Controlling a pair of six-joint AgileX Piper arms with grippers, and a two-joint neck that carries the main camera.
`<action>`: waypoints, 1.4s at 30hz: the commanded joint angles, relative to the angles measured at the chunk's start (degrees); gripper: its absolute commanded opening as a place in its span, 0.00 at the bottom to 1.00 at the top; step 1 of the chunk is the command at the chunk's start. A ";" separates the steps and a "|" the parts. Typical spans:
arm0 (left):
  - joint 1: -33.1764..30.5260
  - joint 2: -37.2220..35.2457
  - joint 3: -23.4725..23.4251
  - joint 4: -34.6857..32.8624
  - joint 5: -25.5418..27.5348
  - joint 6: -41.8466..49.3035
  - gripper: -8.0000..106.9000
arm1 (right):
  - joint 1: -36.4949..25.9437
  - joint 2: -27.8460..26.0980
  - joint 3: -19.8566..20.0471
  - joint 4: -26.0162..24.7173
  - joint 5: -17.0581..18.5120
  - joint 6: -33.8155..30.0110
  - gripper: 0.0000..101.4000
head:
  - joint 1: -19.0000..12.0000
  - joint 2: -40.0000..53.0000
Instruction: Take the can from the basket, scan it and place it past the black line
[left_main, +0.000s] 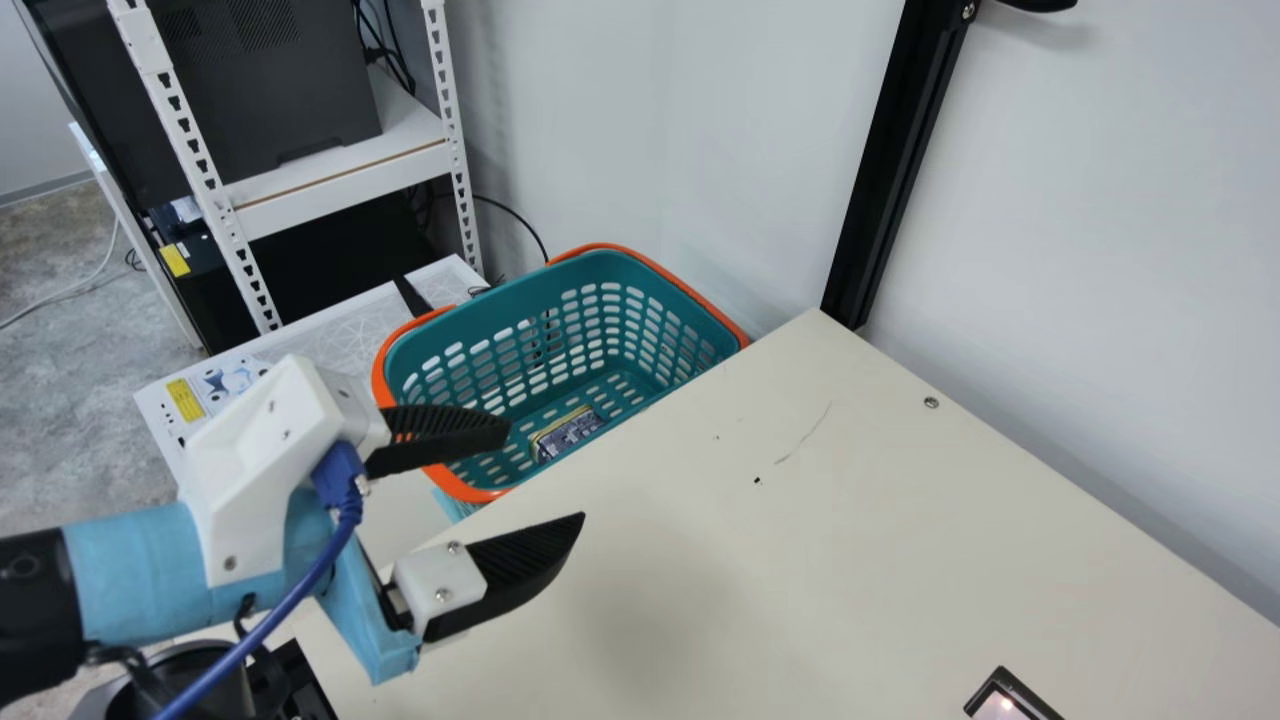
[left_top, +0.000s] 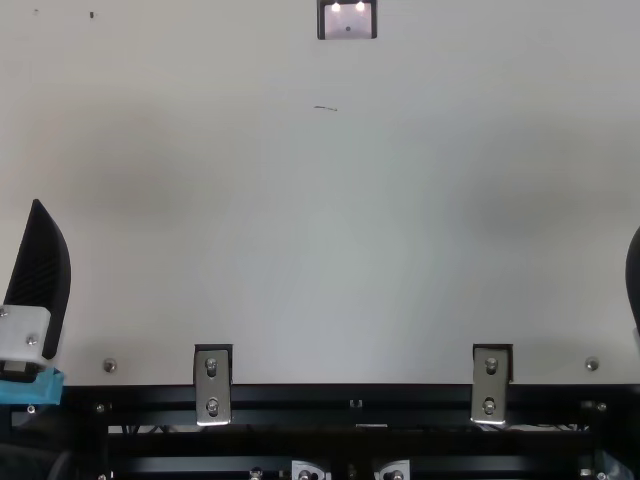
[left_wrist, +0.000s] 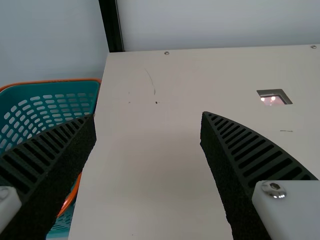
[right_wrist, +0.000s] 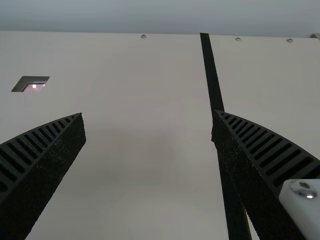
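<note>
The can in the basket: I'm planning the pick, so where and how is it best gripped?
Probably around the middle of the can, across its two long sides, coming down from above. It lies lengthwise at the bottom of the basket, whose walls stand around it while its top is open.

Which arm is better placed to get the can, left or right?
Likely left: the left gripper hovers open near the basket holding the can, while the right gripper is by the black line.
</note>
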 joint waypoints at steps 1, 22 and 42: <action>0.00 0.00 0.00 0.00 0.00 0.00 0.85 | 0.00 0.00 0.00 0.00 0.00 0.00 1.00 | -1.83 1.90; -7.17 11.25 -13.74 11.87 -0.65 -8.96 0.85 | 0.00 0.00 0.00 0.00 0.00 0.00 1.00 | -1.83 1.90; -11.04 14.79 -22.58 18.72 4.54 -14.55 0.85 | 0.00 0.00 0.00 0.00 0.04 0.00 1.00 | -1.83 1.90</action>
